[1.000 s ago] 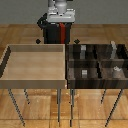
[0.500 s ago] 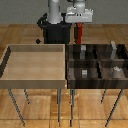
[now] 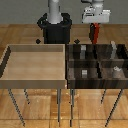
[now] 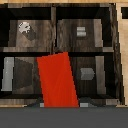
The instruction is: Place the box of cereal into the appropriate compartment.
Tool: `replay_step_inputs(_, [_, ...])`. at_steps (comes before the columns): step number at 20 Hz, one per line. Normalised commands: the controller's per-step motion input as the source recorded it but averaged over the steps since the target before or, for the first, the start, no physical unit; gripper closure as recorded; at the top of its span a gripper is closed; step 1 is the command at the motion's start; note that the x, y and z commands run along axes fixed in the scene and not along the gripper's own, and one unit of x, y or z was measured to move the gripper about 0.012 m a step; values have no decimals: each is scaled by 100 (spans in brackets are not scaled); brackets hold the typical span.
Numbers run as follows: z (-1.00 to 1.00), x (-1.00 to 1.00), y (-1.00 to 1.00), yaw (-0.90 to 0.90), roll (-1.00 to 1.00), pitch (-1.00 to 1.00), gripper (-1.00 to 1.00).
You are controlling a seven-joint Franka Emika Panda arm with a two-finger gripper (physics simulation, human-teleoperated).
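claw (image 3: 94, 27) closed on box of cereal (image 3: 94, 34), held upright above far edge of dark compartment tray (image 3: 123, 80), at the exterior view's right. plain red face of box fills centre of wrist view (image 4: 58, 80); no legible writing or brand. small grey blocks (image 4: 86, 74) in compartments. light wooden tray (image 3: 35, 80) alongside.
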Motion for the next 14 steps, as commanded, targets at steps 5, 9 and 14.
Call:
replay_step_inputs(5, [0,0,100,0,0,0,100])
replay_step_inputs(9, [0,0,100,0,0,0,100])
replay_step_inputs(14, [-20,0,60,0,0,0,100])
